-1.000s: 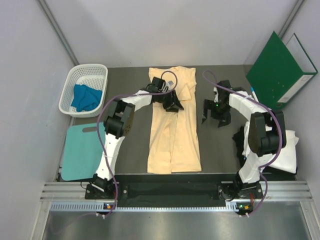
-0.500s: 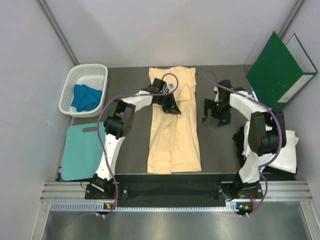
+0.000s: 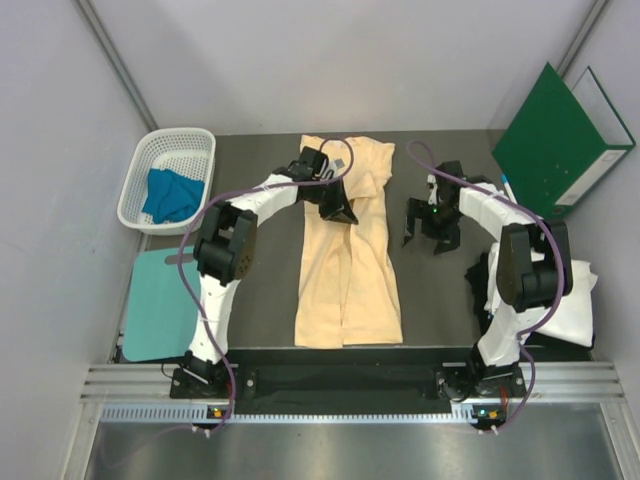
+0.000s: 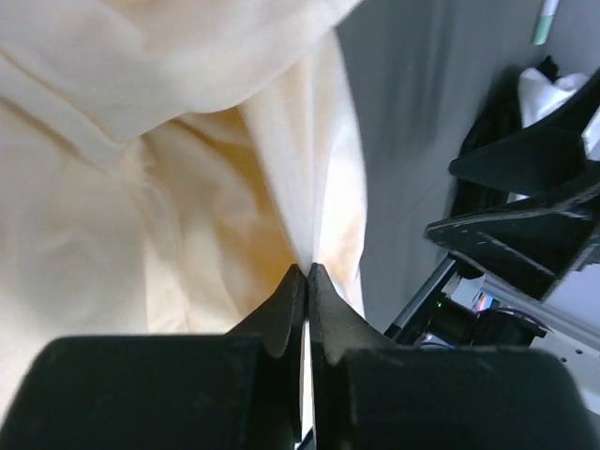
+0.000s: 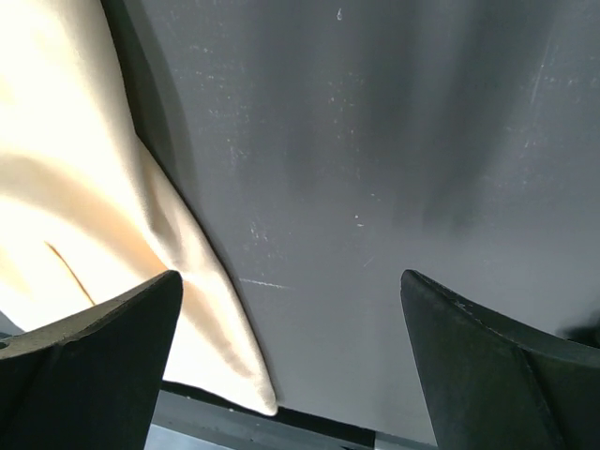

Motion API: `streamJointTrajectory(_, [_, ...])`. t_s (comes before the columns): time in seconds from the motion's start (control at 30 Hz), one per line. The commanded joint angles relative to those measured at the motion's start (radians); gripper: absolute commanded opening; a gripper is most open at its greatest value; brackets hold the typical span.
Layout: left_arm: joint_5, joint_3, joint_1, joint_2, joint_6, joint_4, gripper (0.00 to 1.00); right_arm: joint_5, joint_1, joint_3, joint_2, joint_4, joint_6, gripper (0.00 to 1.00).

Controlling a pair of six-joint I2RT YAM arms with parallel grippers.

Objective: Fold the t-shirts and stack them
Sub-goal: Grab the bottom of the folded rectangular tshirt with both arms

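Left end effector (image 4: pixel 307 274) is pinching a ridge of the peach t-shirt (image 3: pixel 348 280) near its middle, probably to fold it. Right end effector (image 3: pixel 431 228) is waiting wide open over the desk (image 3: pixel 440 300).

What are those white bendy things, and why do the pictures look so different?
They are two robot arms with pinching claws. One picture looks down from above; the other two come from small cameras on the wrists. On the table lies a long peach t-shirt. The left gripper is shut on a fold of it. The right gripper is open above the table, holding nothing. A blue t-shirt sits in a white basket, and a green folder stands at the back right.
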Motion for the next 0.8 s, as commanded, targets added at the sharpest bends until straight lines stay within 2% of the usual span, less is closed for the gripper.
streamJointTrajectory(0.0, [0.009, -0.018, -0.003, 0.017, 0.040, -0.108, 0.24, -0.018, -0.009, -0.011, -0.009, 0.032, 0.005, 1.00])
streamJointTrajectory(0.03, [0.003, -0.012, -0.003, 0.019, 0.043, -0.117, 0.65, -0.019, -0.009, -0.012, -0.015, 0.035, 0.005, 1.00])
streamJointTrajectory(0.07, [-0.003, -0.007, -0.003, 0.014, 0.051, -0.126, 0.85, -0.027, -0.009, -0.015, -0.023, 0.036, 0.005, 1.00])
streamJointTrajectory(0.1, [-0.010, -0.007, -0.005, 0.005, 0.065, -0.133, 0.99, -0.030, -0.009, -0.023, -0.041, 0.036, 0.005, 1.00])
streamJointTrajectory(0.3, [-0.088, -0.044, 0.002, -0.174, 0.135, -0.192, 0.99, -0.079, -0.008, -0.084, -0.121, 0.019, 0.016, 1.00])
streamJointTrajectory(0.4, [-0.176, -0.160, 0.008, -0.322, 0.137, -0.208, 0.99, -0.134, -0.003, -0.164, -0.181, 0.035, 0.019, 1.00])
streamJointTrajectory(0.5, [-0.225, -0.346, 0.011, -0.480, 0.103, -0.191, 0.99, -0.188, 0.001, -0.268, -0.256, 0.057, 0.036, 0.99])
streamJointTrajectory(0.53, [-0.231, -0.451, 0.011, -0.551, 0.093, -0.182, 0.99, -0.223, 0.003, -0.299, -0.276, 0.068, 0.042, 1.00])
streamJointTrajectory(0.63, [-0.247, -0.649, 0.012, -0.657, 0.042, -0.177, 0.99, -0.306, 0.011, -0.429, -0.354, 0.117, 0.083, 0.99])
streamJointTrajectory(0.77, [-0.216, -0.884, 0.012, -0.782, -0.062, -0.107, 0.99, -0.348, 0.060, -0.587, -0.467, 0.180, 0.146, 0.89])
